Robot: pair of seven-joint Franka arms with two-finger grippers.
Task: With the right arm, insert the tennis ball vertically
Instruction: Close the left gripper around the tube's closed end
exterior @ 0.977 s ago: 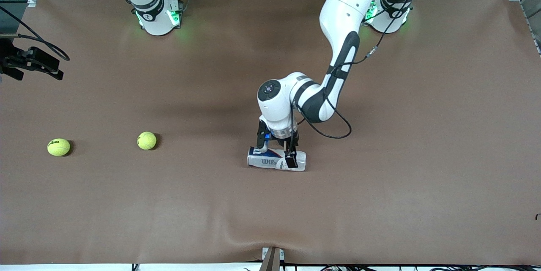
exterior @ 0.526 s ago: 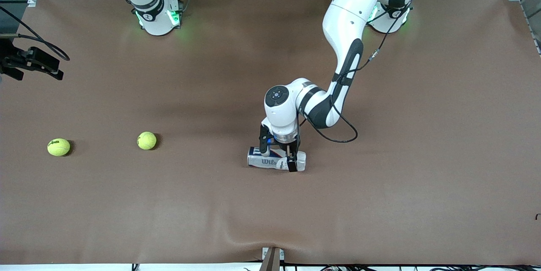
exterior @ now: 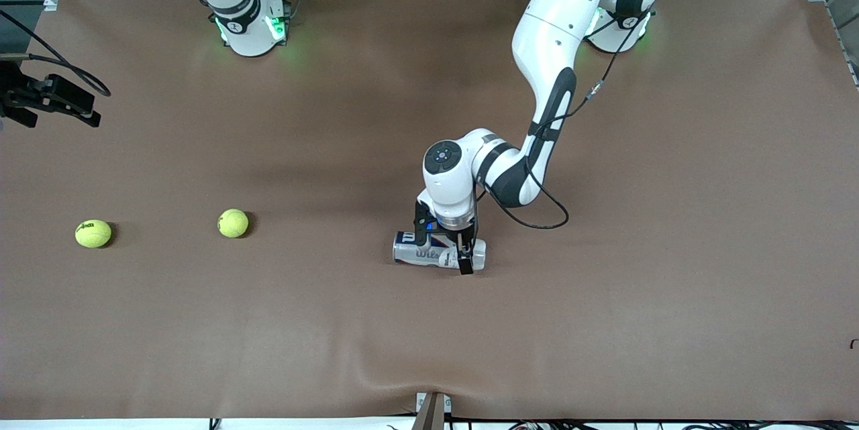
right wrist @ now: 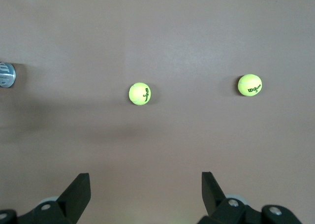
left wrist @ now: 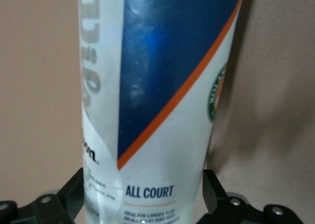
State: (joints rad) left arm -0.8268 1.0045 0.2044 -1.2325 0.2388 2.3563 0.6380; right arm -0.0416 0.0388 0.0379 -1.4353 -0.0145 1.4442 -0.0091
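A tennis ball can (exterior: 437, 254) with a white, blue and orange label lies on its side on the brown table. My left gripper (exterior: 443, 245) is down over it, open, one finger on each side of the can (left wrist: 157, 111). Two yellow tennis balls (exterior: 233, 223) (exterior: 93, 233) lie toward the right arm's end of the table, apart from each other. My right gripper (exterior: 80, 108) hangs open and empty above that end, waiting. In the right wrist view both balls (right wrist: 140, 94) (right wrist: 250, 84) lie on the table past the open right gripper (right wrist: 145, 189).
The brown table cover (exterior: 604, 296) wrinkles at the edge nearest the front camera. The can's metal end (right wrist: 6, 74) shows at the edge of the right wrist view. A bracket (exterior: 431, 410) sticks up at the table's nearest edge.
The left gripper has come lower over the can and shifted slightly toward the left arm's end, its fingers now straddling it. The balls, the can and the right arm have not moved.
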